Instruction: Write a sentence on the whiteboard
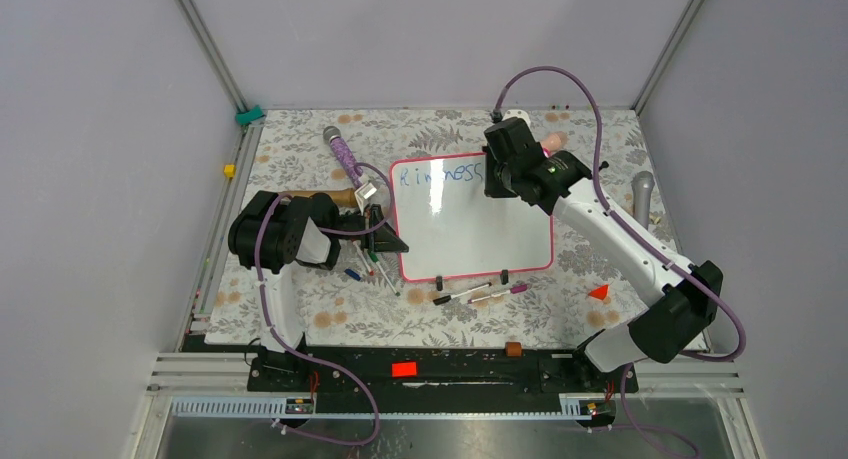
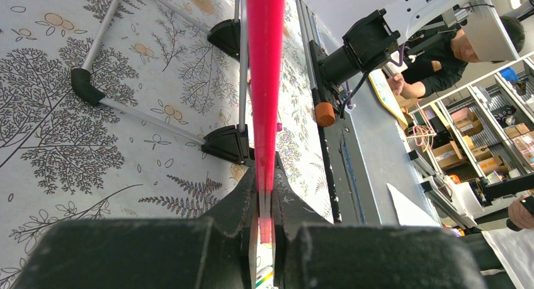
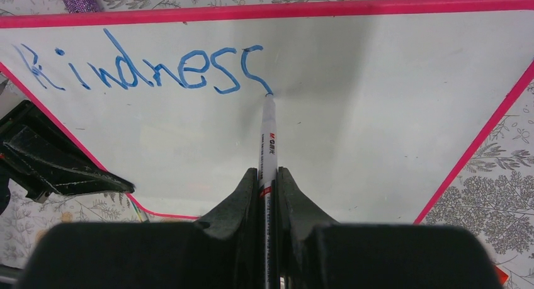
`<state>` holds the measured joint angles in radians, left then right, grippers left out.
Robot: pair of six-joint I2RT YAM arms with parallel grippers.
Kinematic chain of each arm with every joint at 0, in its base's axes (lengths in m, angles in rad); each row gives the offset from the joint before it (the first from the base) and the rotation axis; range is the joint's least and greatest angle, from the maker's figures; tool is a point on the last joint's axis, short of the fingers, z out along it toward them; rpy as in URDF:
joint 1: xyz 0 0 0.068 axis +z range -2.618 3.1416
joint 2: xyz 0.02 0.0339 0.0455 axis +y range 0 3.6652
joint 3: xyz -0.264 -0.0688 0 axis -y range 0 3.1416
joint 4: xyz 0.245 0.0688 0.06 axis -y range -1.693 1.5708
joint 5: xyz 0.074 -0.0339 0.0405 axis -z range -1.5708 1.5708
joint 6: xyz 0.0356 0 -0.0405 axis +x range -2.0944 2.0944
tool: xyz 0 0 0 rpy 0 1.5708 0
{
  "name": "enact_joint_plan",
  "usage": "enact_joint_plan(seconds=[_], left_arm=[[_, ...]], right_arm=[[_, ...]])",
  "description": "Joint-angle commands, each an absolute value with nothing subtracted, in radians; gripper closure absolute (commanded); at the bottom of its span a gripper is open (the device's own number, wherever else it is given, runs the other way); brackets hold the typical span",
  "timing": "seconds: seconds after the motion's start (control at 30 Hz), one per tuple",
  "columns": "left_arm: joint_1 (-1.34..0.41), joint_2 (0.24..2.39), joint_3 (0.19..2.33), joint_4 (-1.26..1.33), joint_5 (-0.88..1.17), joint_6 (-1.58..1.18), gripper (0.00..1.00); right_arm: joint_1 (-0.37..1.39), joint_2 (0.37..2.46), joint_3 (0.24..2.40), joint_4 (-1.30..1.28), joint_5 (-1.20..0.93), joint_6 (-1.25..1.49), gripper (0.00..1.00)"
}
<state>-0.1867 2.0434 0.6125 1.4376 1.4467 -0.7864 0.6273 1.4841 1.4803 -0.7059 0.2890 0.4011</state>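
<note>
The whiteboard, white with a pink-red rim, lies on the floral table in the middle. Blue letters reading "Kindness" run along its far edge. My right gripper is shut on a white marker, whose tip touches the board at the end of the last letter. In the top view the right gripper hovers over the board's far right part. My left gripper is shut on the whiteboard's rim, seen edge-on. From above, the left gripper sits at the board's left edge.
Loose markers lie just in front of the board, more markers by its left edge. A purple microphone lies at the back left and a grey microphone at the right. A red triangle sits front right.
</note>
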Motion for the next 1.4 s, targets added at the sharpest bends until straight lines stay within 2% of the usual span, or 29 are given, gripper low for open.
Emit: enact_joint_plan(seconds=[0.0, 0.3, 0.57, 1.37], left_arm=[[-0.192, 2.03, 0.61, 1.475, 1.502, -0.757, 1.0], [-0.193, 2.027, 0.608, 1.475, 1.503, -0.756, 1.0], [-0.192, 2.025, 0.609, 1.476, 1.506, -0.755, 1.0], [-0.192, 2.034, 0.616, 1.475, 1.506, -0.762, 1.0]], right_arm=[[0.621, 1.484, 1.493, -0.695, 0.258, 0.409, 1.0], [0.62, 1.488, 1.523, -0.687, 0.229, 0.397, 1.0], [0.618, 1.393, 1.463, -0.637, 0.212, 0.388, 1.0], [0.597, 1.275, 1.405, -0.637, 0.347, 0.306, 1.0]])
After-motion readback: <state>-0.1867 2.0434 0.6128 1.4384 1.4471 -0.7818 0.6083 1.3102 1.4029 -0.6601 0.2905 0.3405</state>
